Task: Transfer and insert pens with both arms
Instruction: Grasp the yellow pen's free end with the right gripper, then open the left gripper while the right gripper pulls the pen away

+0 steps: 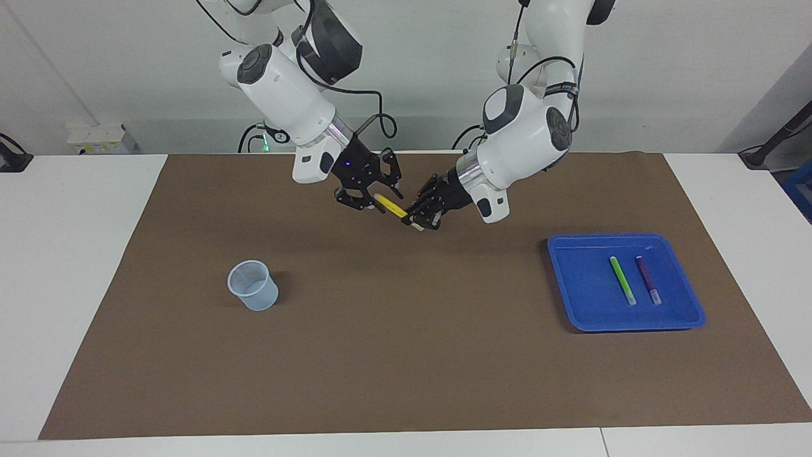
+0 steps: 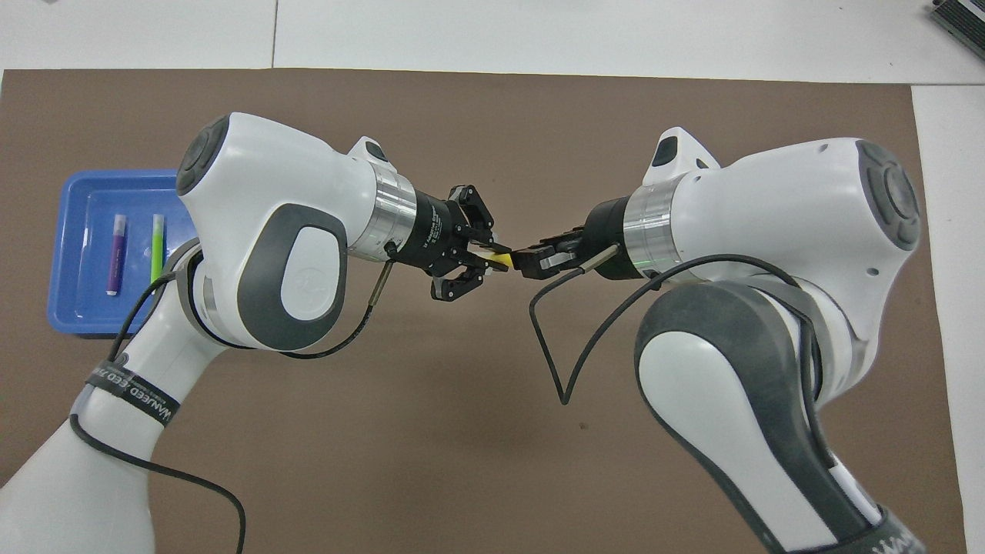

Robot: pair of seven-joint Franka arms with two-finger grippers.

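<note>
A yellow pen (image 1: pixel 392 207) hangs in the air over the brown mat, between both arms. My left gripper (image 1: pixel 419 219) is shut on its lower end. My right gripper (image 1: pixel 374 198) has the pen's upper end inside it; how tightly it bears on the pen does not show. From overhead, only a short yellow stretch of the pen (image 2: pixel 502 261) shows between the left gripper (image 2: pixel 481 261) and the right gripper (image 2: pixel 531 261). A green pen (image 1: pixel 622 280) and a purple pen (image 1: pixel 648 280) lie side by side in the blue tray (image 1: pixel 571 279).
A pale blue cup (image 1: pixel 252 285) stands upright on the mat toward the right arm's end of the table. The tray (image 2: pixel 69 308) sits toward the left arm's end. The brown mat (image 1: pixel 406 355) covers most of the white table.
</note>
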